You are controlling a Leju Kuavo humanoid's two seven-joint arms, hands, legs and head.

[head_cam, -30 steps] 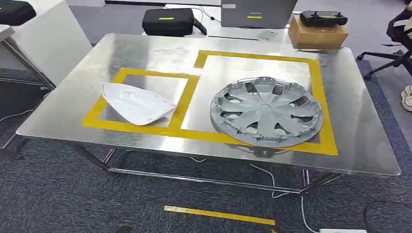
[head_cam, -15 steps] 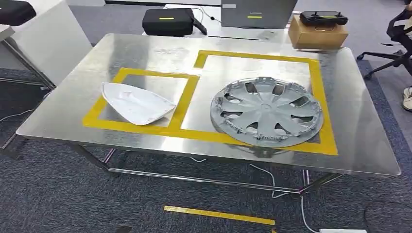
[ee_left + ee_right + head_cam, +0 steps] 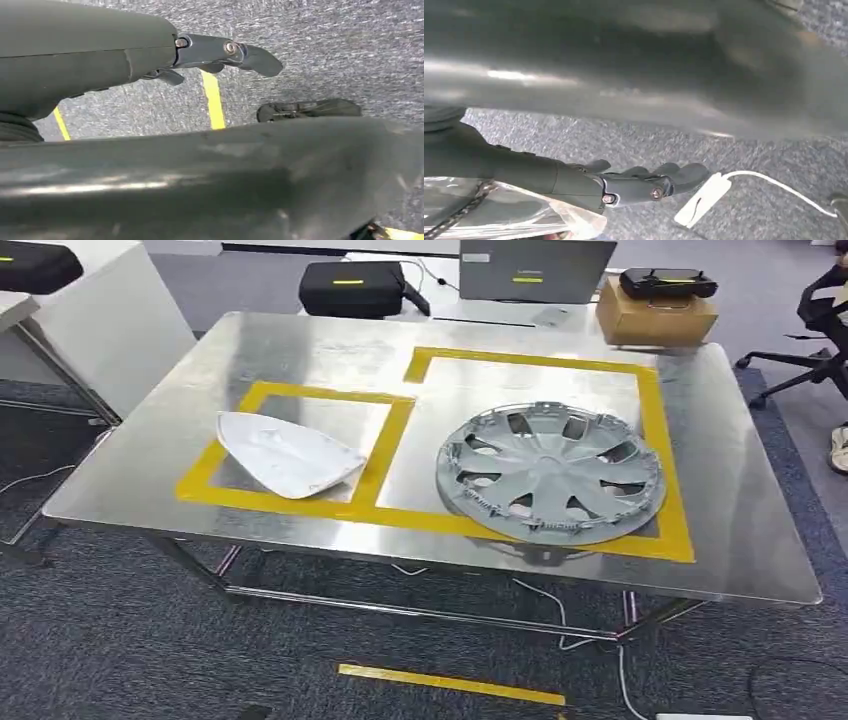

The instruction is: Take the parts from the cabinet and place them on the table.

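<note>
Your two parts lie on the counter [image 3: 720, 510]. The hubcap [image 3: 550, 472] sits flat inside the larger yellow tape frame [image 3: 650, 440], its near rim over the front strip. The white shell [image 3: 285, 453] rests in the smaller frame [image 3: 310, 395] just beside the hubcap, its tip close to the shared strip. Behind the counter you see a black case [image 3: 355, 287] and a cardboard box [image 3: 655, 315]. Both hang over the carpet: the left robot hand [image 3: 220, 55] holds nothing, fingers loosely extended; the right robot hand [image 3: 644, 182] likewise, near a white power strip [image 3: 701, 200].
</note>
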